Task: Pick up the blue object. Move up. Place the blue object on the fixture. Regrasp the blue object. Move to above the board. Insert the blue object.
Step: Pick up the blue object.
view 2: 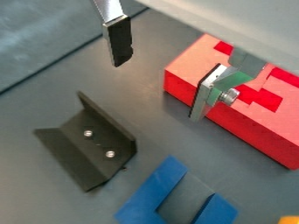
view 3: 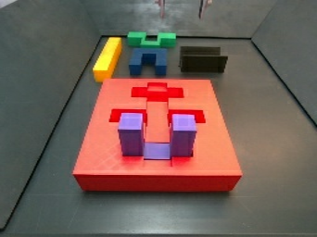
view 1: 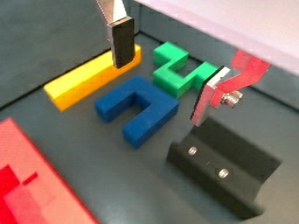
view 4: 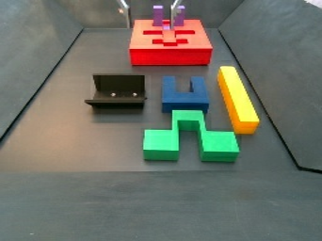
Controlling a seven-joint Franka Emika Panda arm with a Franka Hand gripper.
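The blue object is a dark blue U-shaped block lying flat on the floor between the yellow bar and the fixture; it also shows in both side views. The fixture stands beside it and holds nothing. The red board carries a purple U-shaped piece in one recess. My gripper is open and empty, high above the pieces. Its fingers barely show at the top edge of a side view.
A yellow bar lies along one side of the blue object. A green notched block lies at the blue object's closed end. Dark sloping walls enclose the floor.
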